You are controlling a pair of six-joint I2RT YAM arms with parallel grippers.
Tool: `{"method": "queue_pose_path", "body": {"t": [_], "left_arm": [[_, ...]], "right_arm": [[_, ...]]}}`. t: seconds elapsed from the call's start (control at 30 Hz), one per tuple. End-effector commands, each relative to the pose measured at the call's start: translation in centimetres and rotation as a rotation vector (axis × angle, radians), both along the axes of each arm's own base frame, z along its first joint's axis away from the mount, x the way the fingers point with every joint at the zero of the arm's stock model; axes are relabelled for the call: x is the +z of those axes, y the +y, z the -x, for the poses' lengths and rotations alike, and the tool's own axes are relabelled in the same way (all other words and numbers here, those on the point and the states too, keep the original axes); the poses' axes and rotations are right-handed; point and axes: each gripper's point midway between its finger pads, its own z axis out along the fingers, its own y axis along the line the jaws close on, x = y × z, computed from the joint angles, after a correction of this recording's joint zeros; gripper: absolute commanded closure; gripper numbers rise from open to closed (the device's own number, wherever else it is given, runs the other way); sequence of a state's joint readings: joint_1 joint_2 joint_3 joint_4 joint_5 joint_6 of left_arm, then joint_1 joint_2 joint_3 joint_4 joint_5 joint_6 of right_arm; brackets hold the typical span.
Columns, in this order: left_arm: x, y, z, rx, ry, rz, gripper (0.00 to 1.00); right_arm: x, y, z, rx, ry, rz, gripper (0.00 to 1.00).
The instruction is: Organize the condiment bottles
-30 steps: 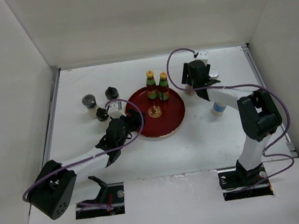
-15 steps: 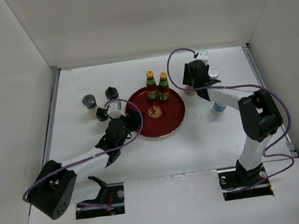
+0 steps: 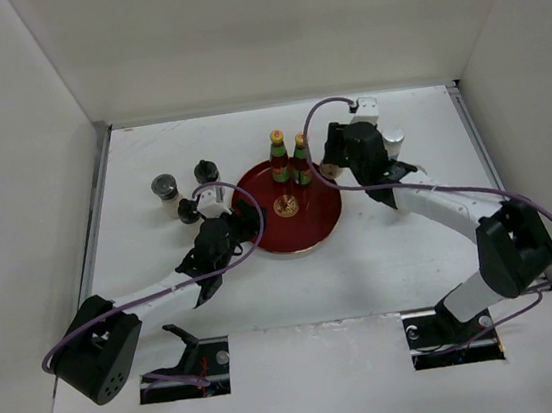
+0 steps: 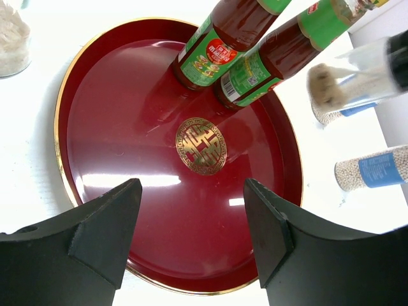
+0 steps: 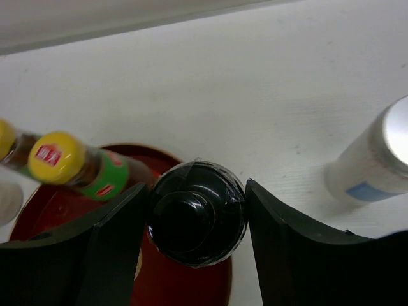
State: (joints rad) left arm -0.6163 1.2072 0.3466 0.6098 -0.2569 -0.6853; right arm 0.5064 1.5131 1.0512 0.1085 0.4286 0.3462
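Note:
Two dark condiment bottles with yellow-orange caps (image 3: 278,156) (image 3: 301,158) stand at the back of the round red tray (image 3: 294,232). My right gripper (image 3: 333,152) is shut on a clear jar with a black lid (image 5: 197,213), holding it over the tray's right rim beside those bottles. The held jar (image 4: 357,73) shows tilted in the left wrist view. My left gripper (image 4: 191,210) hangs open and empty over the tray's near-left edge. Two blue-banded shakers (image 4: 376,171) (image 4: 347,109) lie beyond the tray's right side.
Three dark-lidded jars (image 3: 165,190) (image 3: 206,172) (image 3: 189,211) stand left of the tray, close to my left arm. A silver-lidded shaker (image 3: 395,137) stands right of my right gripper. White walls enclose the table on three sides.
My right gripper closed on the black-lidded jar and swung left with it, from the table right of the tray to above the tray's right rim. The left arm stayed still.

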Motion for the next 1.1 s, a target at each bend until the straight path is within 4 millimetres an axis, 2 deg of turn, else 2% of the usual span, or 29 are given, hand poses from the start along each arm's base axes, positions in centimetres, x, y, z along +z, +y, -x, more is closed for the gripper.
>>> {"method": "queue_pose_path", "body": {"t": [0.0,0.17,0.3,0.43,0.57,0.67,0.8,0.87,0.93,1.07], "left_arm": [[1.8,-0.6,-0.5,-0.005,-0.055,0.041,0.37],[2.1,-0.3,-0.4,-0.001,-0.062,0.048,0.37],[2.1,-0.3,-0.3,-0.003,-0.060,0.053,0.37],[2.1,-0.5,-0.3,-0.007,-0.060,0.052,0.37],[2.1,-0.6,-0.3,-0.010,-0.060,0.049,0.37],[1.8,-0.6,-0.3,-0.009,-0.052,0.048,0.37],[1.9,-0.6,-0.4,-0.006,-0.058,0.043,0.37],[1.7,-0.7,-0.3,-0.011,-0.049,0.044,0.37],[1.8,-0.7,-0.3,-0.011,-0.052,0.044,0.37],[1.8,-0.8,-0.3,-0.015,-0.052,0.048,0.36]], "right_arm": [[1.6,3.6,0.3,0.073,-0.061,-0.085,0.50],[-0.2,6.0,0.7,0.113,-0.022,-0.087,0.50],[-2.5,6.1,0.7,0.107,0.020,-0.069,0.49],[-3.8,5.6,0.6,0.075,0.031,-0.050,0.47],[-4.9,5.2,0.6,0.061,0.044,-0.025,0.38],[-4.8,5.2,0.6,0.064,0.044,-0.022,0.29],[-2.3,4.7,1.3,0.074,0.000,-0.031,0.19],[-1.0,3.5,1.3,0.058,-0.027,-0.033,0.17],[0.2,1.2,1.0,0.014,-0.049,-0.038,0.17],[2.9,-4.9,-0.2,-0.133,-0.107,-0.049,0.18]]}}
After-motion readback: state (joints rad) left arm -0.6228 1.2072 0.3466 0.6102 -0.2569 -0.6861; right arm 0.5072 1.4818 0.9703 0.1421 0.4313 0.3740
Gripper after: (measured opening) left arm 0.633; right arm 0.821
